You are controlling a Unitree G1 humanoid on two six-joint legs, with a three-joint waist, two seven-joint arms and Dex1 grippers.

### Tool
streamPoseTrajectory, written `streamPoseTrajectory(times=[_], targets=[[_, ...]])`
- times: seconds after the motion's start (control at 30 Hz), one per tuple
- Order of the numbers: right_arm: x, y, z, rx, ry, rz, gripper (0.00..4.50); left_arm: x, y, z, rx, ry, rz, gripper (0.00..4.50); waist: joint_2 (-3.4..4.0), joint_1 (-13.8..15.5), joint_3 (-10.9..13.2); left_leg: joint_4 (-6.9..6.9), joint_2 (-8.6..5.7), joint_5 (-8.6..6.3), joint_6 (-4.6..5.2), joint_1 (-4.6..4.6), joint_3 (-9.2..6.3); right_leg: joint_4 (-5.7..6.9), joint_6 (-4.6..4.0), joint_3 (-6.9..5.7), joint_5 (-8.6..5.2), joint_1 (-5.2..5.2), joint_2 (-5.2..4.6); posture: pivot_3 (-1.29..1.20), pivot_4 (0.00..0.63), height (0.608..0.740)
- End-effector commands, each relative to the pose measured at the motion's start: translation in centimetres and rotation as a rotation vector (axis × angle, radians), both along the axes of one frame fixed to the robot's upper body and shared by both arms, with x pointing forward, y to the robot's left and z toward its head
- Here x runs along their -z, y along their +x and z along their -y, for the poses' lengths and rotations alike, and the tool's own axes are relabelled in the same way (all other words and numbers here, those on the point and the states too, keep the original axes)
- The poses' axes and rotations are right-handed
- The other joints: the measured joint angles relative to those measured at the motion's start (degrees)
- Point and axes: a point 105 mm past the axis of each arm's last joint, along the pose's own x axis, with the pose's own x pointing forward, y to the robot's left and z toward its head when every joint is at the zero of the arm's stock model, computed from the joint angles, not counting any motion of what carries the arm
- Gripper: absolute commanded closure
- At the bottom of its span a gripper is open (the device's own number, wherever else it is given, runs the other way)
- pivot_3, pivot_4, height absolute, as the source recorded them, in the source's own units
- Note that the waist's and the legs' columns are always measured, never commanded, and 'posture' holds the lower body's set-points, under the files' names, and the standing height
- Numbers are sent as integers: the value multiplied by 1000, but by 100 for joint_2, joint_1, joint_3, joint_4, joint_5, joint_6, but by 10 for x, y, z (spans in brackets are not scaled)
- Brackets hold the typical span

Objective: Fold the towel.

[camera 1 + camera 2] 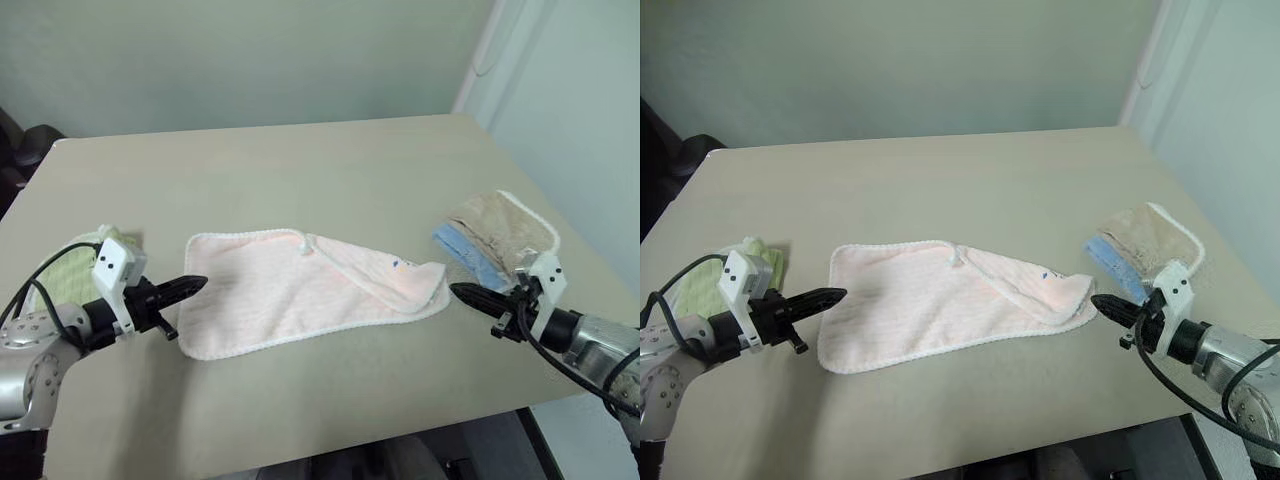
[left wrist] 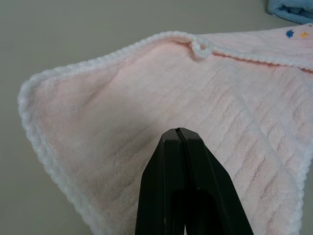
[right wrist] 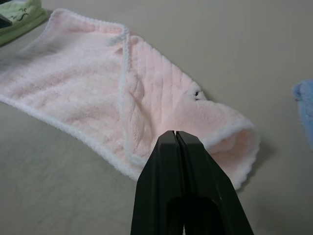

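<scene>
You have the table (image 1: pixel 300 170) wide and bare across its far half, with everything lying along the near part. The towel (image 1: pixel 290 290) lies flat near the middle, between your two grippers. It is pale pink with a white stitched edge and faint stripes, and its right end is folded back over itself at a slant, so that end looks doubled and puffy. A small white loop (image 2: pixel 201 47) sits on the far edge where the fold begins, and tiny coloured marks show on the folded flap.

To the right, near the table's edge, a beige cloth (image 1: pixel 505 228) with white trim lies over a blue cloth (image 1: pixel 462 250), just beside the towel's right tip. At the left, a green towel (image 1: pixel 75 268) lies partly behind your left arm.

Your left gripper (image 1: pixel 192 286) hangs at the towel's left edge, fingers pressed together, holding nothing. Your right gripper (image 1: pixel 465 293) points at the folded tip, fingers likewise together and empty.
</scene>
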Motion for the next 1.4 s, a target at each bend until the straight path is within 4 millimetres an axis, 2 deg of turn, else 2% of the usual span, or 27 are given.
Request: streamPoseTrajectory(times=[0.03, 0.23, 0.5, 0.73, 0.87, 1.03, 1.33, 1.4], targets=[[-14, 2, -1, -5, -11, 68, 4432, -9, 3, 12, 39, -12, 44, 4500, 2, 1, 1, 0, 0, 0, 0, -1, 0, 0, 0, 0, 0, 0, 0, 0, 150, 740], [-18, 5, -3, -7, -13, 96, 4432, -7, 7, 17, 47, -16, 55, 4500, 1, -5, 0, 0, 1, 0, 0, -1, 0, 2, -2, 0, 1, -4, 2, 0, 150, 740], [-7, 11, 0, -12, -99, 103, 4432, -6, 6, 18, 41, -19, 60, 4500, 1, 0, -2, 1, 0, 4, 6, 2, 1, 5, -6, 0, 4, -1, 1, 0, 150, 740], [4, 11, -4, -21, -112, 96, 4432, 3, -1, 28, 44, -40, 47, 4500, 1, -1, -3, 0, 0, 4, 6, 3, 2, 5, -10, 0, 7, 0, 1, 0, 150, 740], [4, 7, -12, -75, -117, 78, 4432, -3, -9, 23, 19, -48, 56, 4500, 0, -10, -4, 1, 0, 4, 6, 4, 3, 4, -10, 0, 7, 1, 1, 0, 150, 740], [9, 9, -10, -84, -137, 73, 4432, 5, -16, 28, 14, -48, 35, 4500, 4, -11, -3, 2, 0, 5, 5, 4, 3, 4, -10, 1, 7, 1, 2, 0, 150, 740], [8, 21, -28, -217, -263, 131, 4432, 9, -6, 37, 29, -68, 41, 4500, 4, -9, -4, 4, 0, 11, 5, 6, 3, 6, -12, 0, 8, 1, 2, 0, 150, 740], [9, 26, -30, -236, -294, 139, 3905, 9, -2, 41, 42, -74, 45, 4500, 3, -6, -4, 5, 0, 14, 6, 7, 3, 7, -18, 0, 12, 3, 2, 0, 150, 740]])
